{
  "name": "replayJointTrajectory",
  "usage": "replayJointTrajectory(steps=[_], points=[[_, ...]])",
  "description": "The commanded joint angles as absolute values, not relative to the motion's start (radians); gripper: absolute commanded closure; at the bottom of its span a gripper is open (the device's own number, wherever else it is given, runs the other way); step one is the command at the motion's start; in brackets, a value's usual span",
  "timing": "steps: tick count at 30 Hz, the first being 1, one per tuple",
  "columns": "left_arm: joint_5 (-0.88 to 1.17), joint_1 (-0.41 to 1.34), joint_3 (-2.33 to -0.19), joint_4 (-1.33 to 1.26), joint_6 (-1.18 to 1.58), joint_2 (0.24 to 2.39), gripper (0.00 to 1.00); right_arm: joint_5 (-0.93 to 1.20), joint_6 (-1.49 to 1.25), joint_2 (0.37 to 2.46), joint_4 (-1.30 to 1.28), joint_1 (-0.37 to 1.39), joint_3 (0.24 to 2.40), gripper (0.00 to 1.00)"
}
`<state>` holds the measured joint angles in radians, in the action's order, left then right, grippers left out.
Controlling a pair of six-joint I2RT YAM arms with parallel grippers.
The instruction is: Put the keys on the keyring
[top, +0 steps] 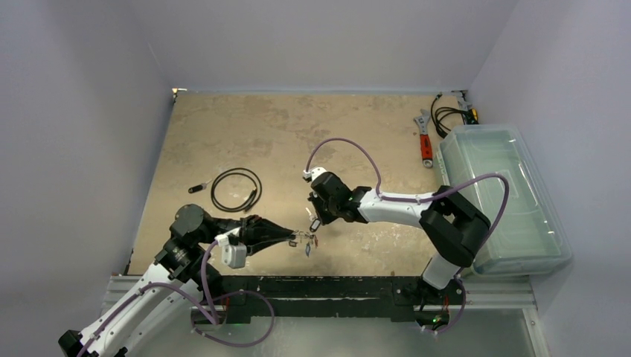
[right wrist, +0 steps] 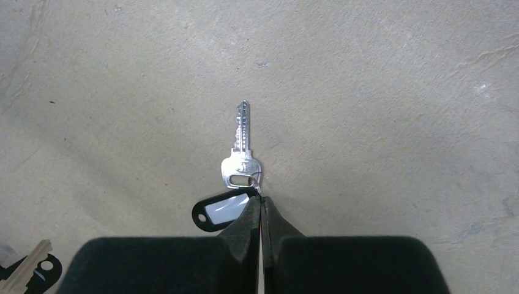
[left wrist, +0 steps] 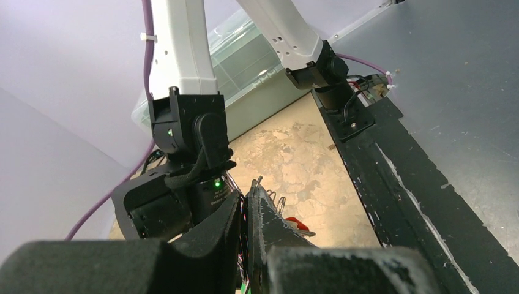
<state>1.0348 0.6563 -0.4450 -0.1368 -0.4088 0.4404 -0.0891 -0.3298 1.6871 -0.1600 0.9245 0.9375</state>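
Bright metal, matt table (right wrist: pixel 379 92)
Polished silvery metal key (right wrist: pixel 243 147), glossy black plastic tag (right wrist: pixel 223 210) with a pale window; table rough, mottled, dull beige.

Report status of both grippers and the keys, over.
Left gripper jaws shut on key bunch. Right gripper jaws shut on silver key with black tag. Cable loop apart, not blocking.

Two keys are counted in the right wrist view: one silver key (right wrist: pixel 243 147) with one black tag (right wrist: pixel 221 209), and one black-headed key (right wrist: pixel 41 267). One clear box (top: pixel 513 193), one red wrench (top: pixel 425 145) and two black cable loops (top: pixel 213 192) (top: pixel 444 113) are seen.
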Motion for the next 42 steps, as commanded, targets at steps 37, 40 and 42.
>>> replayJointTrajectory(steps=[37, 40, 42], points=[[1.032, 0.661, -0.457, -0.165, -0.436, 0.462, 1.00, -0.002, -0.244, 1.673, -0.087, 0.905, 0.904, 0.81], [1.032, 0.661, -0.458, -0.166, -0.436, 0.462, 1.00, -0.002, -0.242, 1.674, -0.084, 0.905, 0.903, 0.82], [1.032, 0.660, -0.458, -0.164, -0.436, 0.462, 1.00, -0.002, -0.241, 1.673, -0.082, 0.905, 0.903, 0.78]])
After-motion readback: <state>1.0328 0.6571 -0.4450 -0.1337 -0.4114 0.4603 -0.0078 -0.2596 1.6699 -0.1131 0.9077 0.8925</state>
